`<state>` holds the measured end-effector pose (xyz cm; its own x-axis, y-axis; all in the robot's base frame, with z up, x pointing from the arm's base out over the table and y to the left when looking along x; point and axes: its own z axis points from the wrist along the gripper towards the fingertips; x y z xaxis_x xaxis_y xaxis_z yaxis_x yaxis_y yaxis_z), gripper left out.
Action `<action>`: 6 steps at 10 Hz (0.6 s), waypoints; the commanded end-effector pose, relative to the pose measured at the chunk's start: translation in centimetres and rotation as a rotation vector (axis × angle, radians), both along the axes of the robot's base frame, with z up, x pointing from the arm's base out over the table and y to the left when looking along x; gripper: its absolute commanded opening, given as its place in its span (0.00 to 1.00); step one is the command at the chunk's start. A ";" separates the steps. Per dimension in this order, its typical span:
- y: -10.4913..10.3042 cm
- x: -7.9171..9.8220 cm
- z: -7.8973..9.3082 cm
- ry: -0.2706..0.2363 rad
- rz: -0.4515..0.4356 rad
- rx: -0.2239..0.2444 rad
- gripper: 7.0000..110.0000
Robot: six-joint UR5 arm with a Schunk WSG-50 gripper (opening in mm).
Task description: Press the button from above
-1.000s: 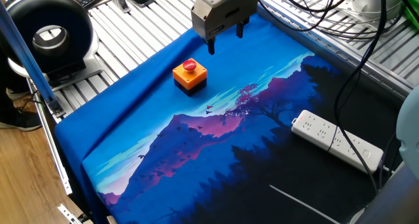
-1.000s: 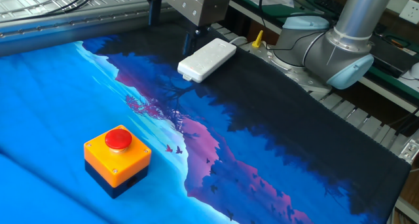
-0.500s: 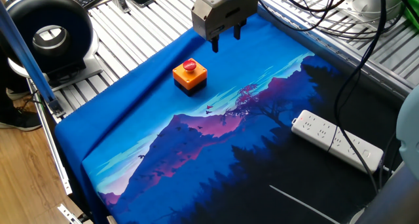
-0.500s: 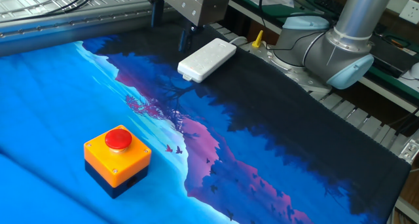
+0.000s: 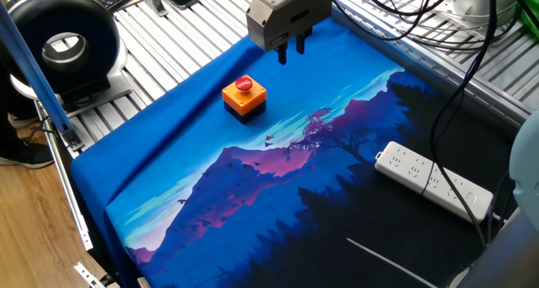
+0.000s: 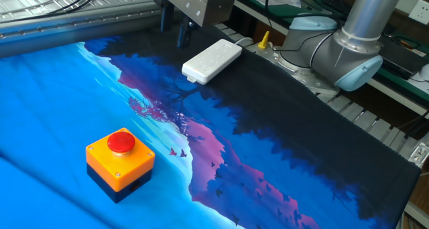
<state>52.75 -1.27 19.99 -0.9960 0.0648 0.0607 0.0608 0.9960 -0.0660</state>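
Observation:
The button is a round red cap [image 5: 243, 83] on a small orange box with a black base [image 5: 244, 99], standing on the blue printed cloth [image 5: 194, 178]. It also shows in the other fixed view, with its cap [image 6: 121, 142] at the lower left. My gripper [image 5: 291, 52] hangs in the air behind and to the right of the button, well apart from it. Its two dark fingers point down with a small gap between the tips and hold nothing. In the other fixed view the gripper [image 6: 173, 29] is at the top, far from the button.
A white power strip [image 5: 434, 180] lies on the dark part of the cloth, also seen in the other fixed view [image 6: 212, 61]. A black round device [image 5: 63, 44] stands at the left. Cables hang at the back right. The arm's grey joint [image 6: 348, 48] sits right of the cloth.
The two fingers have moved toward each other, narrowing the gap. The gripper body has hardly moved. The button has not moved.

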 end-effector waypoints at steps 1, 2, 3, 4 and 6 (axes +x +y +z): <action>0.3 0.1 0.1 -0.005 0.003 0.013 0.00; 0.2 0.0 0.1 -0.002 -0.002 0.011 0.00; 0.2 0.0 0.1 -0.001 -0.003 0.011 0.00; 0.3 0.0 0.1 -0.001 0.000 0.013 0.00; 0.4 0.0 0.1 0.002 0.012 0.018 0.00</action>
